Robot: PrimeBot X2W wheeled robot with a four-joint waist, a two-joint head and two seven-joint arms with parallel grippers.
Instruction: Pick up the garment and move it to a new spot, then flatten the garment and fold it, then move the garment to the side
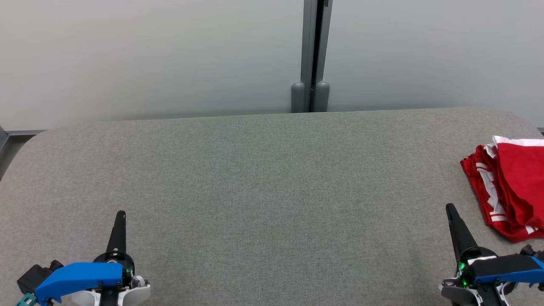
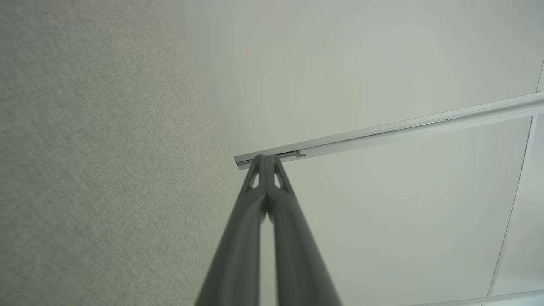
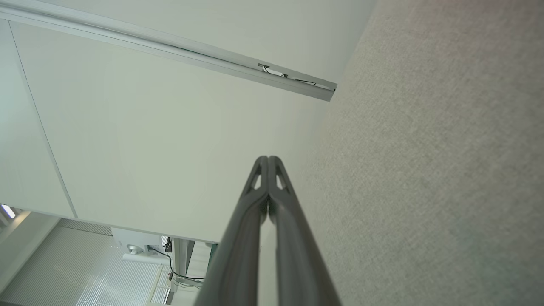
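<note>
Nearest you, your left gripper point(image 1: 121, 216) and right gripper point(image 1: 450, 209) hover low over the grey fabric table point(image 1: 272, 182), both pinched shut on nothing. Just past the right one, the red-and-white garment point(image 1: 510, 187) lies folded at the table's right edge. Beyond, pale wall panels point(image 1: 148, 55) meet at a grey post point(image 1: 313, 51).

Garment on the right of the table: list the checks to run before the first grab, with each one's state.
1. Garment found: ok, folded red cloth near the right edge of the table.
2. Whole garment inside the head view: not ok, the frame edge cuts it off.
3. Right gripper open to grab: not ok, shut and empty.
4. Left gripper free: ok, shut, holding nothing.
</note>
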